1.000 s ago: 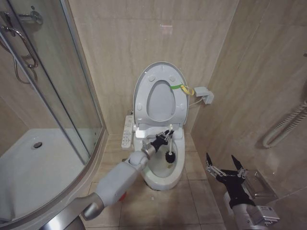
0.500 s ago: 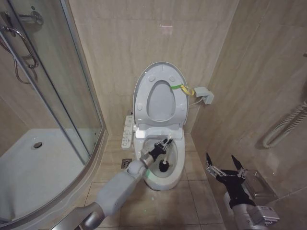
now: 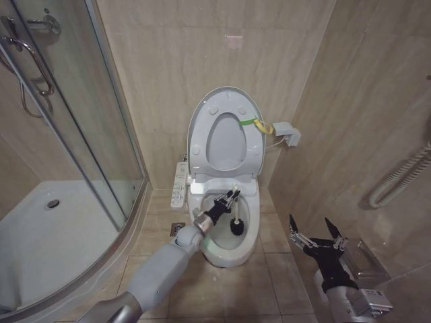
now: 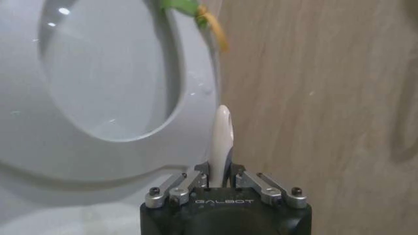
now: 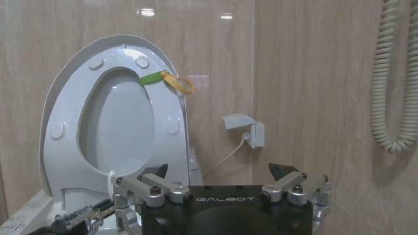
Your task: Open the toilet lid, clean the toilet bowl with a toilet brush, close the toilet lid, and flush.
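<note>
Midway: scrubbing step. Left gripper (image 3: 232, 199) clenched on toilet brush (image 3: 236, 217) handle, bristle head down inside toilet bowl (image 3: 250, 232). Toilet lid (image 3: 202, 111) upright. Right gripper (image 3: 316, 235) idle, jaws spread. Next likely calls for sweeping the bowl wall.

Beige tiled bathroom floor (image 3: 262, 289), with a white toilet bowl (image 3: 250, 237) on its pedestal standing against the back wall. To the left, a white shower tray (image 3: 40, 249) behind curved glass. Small square floor drain (image 3: 177, 229) just beside the pedestal.
</note>
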You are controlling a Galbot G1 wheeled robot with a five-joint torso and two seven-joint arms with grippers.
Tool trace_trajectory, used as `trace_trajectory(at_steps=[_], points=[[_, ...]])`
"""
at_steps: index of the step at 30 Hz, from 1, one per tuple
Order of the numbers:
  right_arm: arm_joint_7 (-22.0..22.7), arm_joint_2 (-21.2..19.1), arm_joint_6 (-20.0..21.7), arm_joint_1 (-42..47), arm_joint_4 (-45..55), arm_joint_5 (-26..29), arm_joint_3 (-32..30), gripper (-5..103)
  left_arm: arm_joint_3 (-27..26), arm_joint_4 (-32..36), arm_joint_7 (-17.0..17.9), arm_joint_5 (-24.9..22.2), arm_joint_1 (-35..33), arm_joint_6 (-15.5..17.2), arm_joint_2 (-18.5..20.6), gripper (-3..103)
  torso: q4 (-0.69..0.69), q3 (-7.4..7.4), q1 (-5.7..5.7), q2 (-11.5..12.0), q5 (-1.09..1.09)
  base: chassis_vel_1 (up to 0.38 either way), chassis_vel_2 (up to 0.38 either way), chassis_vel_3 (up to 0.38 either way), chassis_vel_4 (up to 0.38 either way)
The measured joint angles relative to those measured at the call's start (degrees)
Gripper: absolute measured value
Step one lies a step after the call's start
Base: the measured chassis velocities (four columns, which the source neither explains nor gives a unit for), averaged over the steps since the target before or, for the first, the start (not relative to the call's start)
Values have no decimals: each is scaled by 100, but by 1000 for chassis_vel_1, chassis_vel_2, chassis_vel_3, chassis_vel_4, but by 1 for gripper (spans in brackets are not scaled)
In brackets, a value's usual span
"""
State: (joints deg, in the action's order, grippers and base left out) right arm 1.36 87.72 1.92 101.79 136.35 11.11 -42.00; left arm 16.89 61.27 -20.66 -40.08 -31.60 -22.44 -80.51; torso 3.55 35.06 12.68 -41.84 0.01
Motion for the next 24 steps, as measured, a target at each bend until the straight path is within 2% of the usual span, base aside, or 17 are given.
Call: trace_trajectory(at_steps=[6,14,24], points=[[0,0,0,0,0,0,0,100,-33,-602,-435,71,-115,-281,-162,19,-2,-1,-1,0,-1,0,0,0,0],[0,0,0,0,0,0,0,100,-221,-1264,-634,212,100,-415,-218,19,-3,0,0,0,-1,0,0,0,0],[0,0,0,0,0,0,0,100,-332,-1046,-786,-60,382,-577,-431,19,1,0,0,1,0,0,0,0,0]])
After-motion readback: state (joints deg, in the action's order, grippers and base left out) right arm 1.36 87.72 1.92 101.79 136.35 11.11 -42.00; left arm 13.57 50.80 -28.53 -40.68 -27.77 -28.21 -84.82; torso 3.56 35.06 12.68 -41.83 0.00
